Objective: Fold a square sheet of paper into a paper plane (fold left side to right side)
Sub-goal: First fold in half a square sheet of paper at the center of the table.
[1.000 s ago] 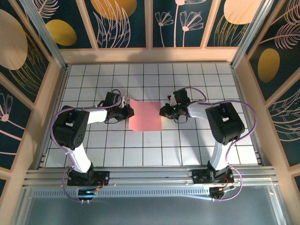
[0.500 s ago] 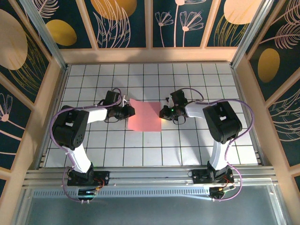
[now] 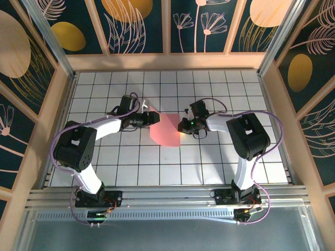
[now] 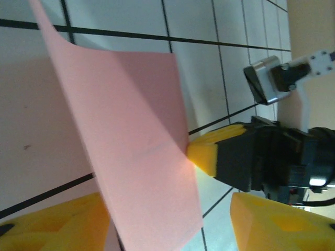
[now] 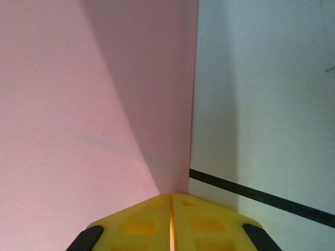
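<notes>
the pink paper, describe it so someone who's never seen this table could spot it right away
On the white gridded table, look near the middle, between the left gripper and the right gripper. There sits a thin salmon-pink square sheet of paper, its left side curled up off the surface, the one pink thing there, flanked by black grippers.

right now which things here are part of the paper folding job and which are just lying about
Part of the job:
- square sheet of paper
- left hand
- right hand

Not part of it, just fixed surroundings:
- gridded table
- patterned walls
</notes>
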`<state>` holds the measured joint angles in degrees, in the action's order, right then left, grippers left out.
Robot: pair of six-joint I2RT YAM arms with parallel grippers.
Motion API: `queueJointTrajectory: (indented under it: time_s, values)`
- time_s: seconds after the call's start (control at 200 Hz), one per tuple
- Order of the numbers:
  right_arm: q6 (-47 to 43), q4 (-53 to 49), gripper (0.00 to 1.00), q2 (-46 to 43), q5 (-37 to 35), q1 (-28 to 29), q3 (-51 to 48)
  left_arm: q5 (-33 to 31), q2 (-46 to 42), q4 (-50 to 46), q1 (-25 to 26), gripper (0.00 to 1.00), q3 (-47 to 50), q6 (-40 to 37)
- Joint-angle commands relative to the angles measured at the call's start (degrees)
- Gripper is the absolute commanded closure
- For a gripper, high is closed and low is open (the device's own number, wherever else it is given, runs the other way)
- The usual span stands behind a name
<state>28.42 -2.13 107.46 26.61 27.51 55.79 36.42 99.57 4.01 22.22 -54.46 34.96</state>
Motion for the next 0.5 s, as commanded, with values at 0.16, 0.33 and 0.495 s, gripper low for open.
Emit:
queueJointTrajectory:
  time_s: [0.16, 0.33, 0.495]
  values:
    - [-1.09, -3.23, 0.9, 2.14, -3.85, 1.4, -1.39, 4.76, 3.01, 3.55, 2.97, 0.31, -3.85, 2.87]
    - [-0.76, -2.76, 0.9, 2.3, -3.54, 1.67, -1.31, 6.09, 5.64, 6.32, 4.58, 0.27, -5.41, 4.31]
    - [-0.48, -2.01, 0.9, 2.23, -2.97, 1.86, -1.51, 5.75, 8.48, 6.53, 5.47, 0.28, -6.63, 4.37]
